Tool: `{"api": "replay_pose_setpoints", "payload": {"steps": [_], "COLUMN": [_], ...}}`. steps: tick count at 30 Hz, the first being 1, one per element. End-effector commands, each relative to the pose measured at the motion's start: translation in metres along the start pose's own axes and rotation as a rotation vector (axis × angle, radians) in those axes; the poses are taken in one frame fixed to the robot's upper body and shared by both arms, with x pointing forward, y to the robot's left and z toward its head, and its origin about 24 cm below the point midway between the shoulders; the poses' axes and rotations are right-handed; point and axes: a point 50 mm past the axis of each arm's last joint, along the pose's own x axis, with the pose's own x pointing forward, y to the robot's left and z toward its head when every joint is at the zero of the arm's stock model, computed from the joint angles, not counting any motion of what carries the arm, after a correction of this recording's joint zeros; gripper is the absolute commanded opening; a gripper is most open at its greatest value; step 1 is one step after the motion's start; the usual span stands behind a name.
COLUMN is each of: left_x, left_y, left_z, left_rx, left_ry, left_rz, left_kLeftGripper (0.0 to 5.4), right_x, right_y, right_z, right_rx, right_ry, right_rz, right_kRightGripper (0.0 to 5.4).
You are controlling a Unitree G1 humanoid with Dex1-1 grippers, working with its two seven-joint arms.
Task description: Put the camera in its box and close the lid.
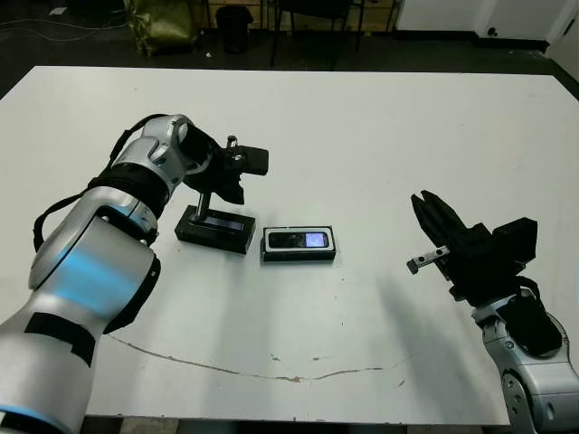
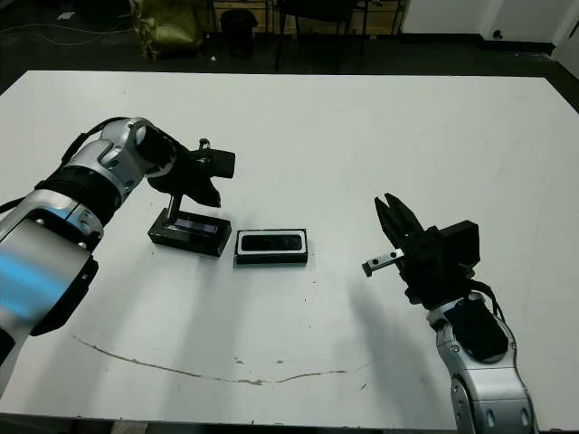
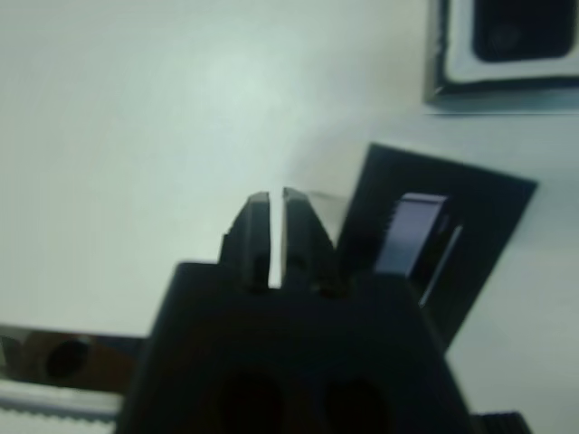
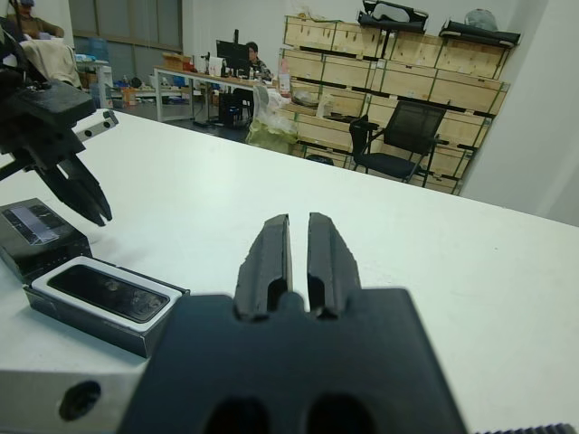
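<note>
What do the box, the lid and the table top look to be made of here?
The box: probably card, matt black walls with a white lining showing around the camera. The lid: matt black, likely card too, with a glossy strip that reflects pale, perhaps plastic film. The table: smooth white laminate by its look, scuffed near the front edge.

Camera (image 1: 299,240) in box (image 1: 299,256), lid (image 1: 215,229) just left of it on table (image 1: 380,145)
</note>
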Motion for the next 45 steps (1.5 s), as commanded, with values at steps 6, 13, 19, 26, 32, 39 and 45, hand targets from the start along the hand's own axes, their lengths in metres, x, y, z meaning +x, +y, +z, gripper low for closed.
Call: {"api": "replay_pose_setpoints", "payload": {"steps": [6, 13, 19, 26, 32, 39, 45], "left_x": [0.007, 0.013, 0.015, 0.015, 0.016, 0.014, 0.012], "left_y": [-0.007, -0.012, -0.015, -0.017, -0.019, -0.022, -0.027], "left_z": [0.004, 0.010, 0.013, 0.014, 0.018, 0.022, 0.027], "left_rx": [0.021, 0.073, 0.121, 0.168, 0.181, 0.233, 0.223], "left_ry": [0.052, 0.067, 0.064, 0.078, 0.112, 0.109, 0.107], "left_rz": [-0.115, -0.174, -0.210, -0.236, -0.283, -0.344, -0.442], "left_kLeftGripper": [0.00, 0.00, 0.00, 0.00, 0.00, 0.00, 0.00], "right_x": [-0.002, -0.003, -0.004, -0.003, -0.004, -0.005, -0.005], "right_y": [-0.001, -0.001, -0.001, -0.001, -0.001, -0.001, -0.001], "right_z": [-0.006, -0.006, -0.005, -0.006, -0.006, -0.004, -0.005], "right_rx": [0.008, 0.014, 0.001, 0.008, 0.005, -0.006, -0.002], "right_ry": [0.011, 0.014, 0.013, 0.005, 0.013, 0.025, 0.030], "right_rz": [0.013, 0.008, 0.012, 0.014, 0.011, -0.003, -0.008], "right_kRightGripper": [0.02, 0.02, 0.02, 0.02, 0.02, 0.02, 0.02]}}
